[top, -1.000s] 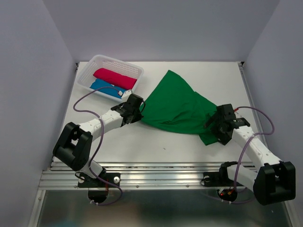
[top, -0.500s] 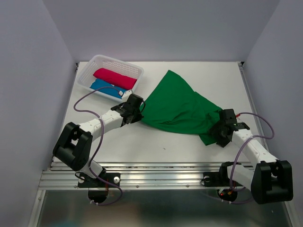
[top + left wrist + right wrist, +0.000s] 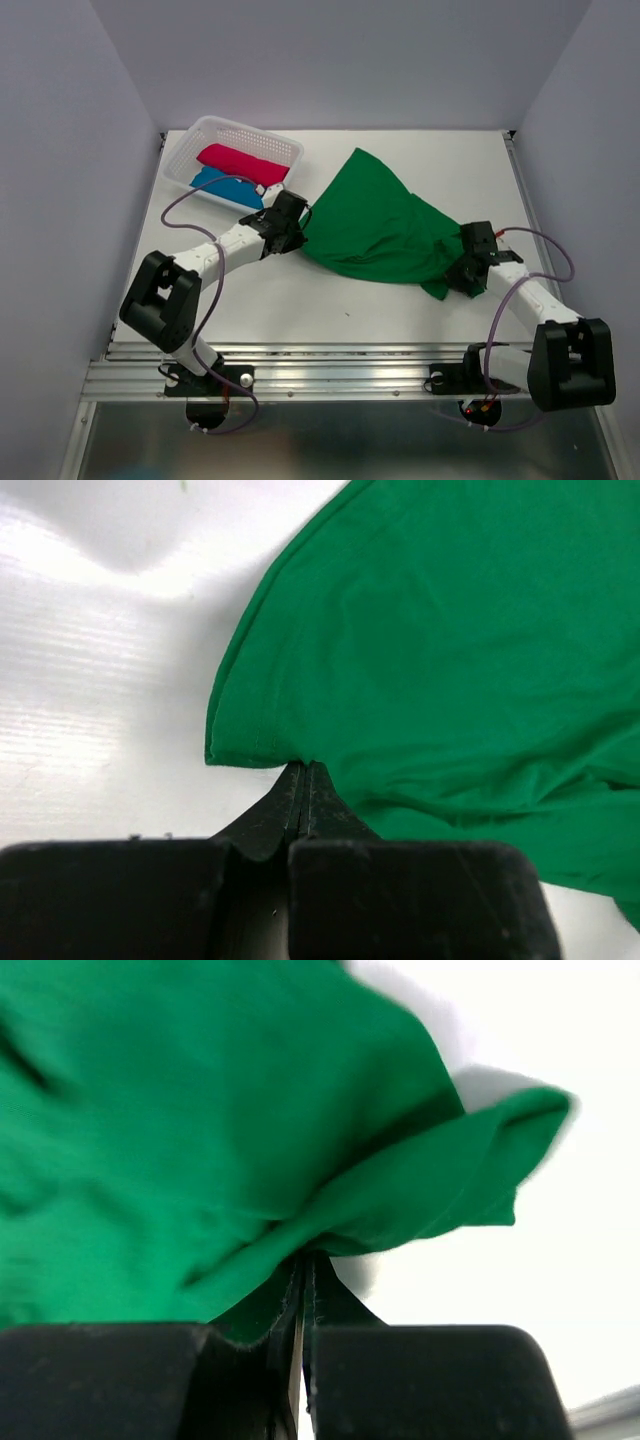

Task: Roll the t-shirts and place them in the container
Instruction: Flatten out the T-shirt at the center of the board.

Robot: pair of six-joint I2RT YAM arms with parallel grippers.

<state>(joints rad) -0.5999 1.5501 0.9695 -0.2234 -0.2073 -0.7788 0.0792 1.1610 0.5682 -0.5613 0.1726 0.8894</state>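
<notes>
A bright green t-shirt [image 3: 375,225] lies crumpled across the middle of the white table. My left gripper [image 3: 298,228] is shut on its left edge, pinching the hem [image 3: 262,750] at the fingertips. On the shirt's lower right corner my right gripper [image 3: 458,275] is shut too, with a fold of green cloth [image 3: 420,1195] caught between its fingers. A crimson-pink t-shirt [image 3: 243,164] and a blue t-shirt [image 3: 222,184] lie rolled in the white basket [image 3: 232,131] at the back left.
The basket stands just behind my left arm. Grey walls close in the table on the left, right and back. A metal rail [image 3: 330,375] runs along the near edge by the arm bases.
My right gripper has come down onto the shirt's lower right corner and shut on it. The left gripper, still shut on the left edge, has shifted slightly up and right.
</notes>
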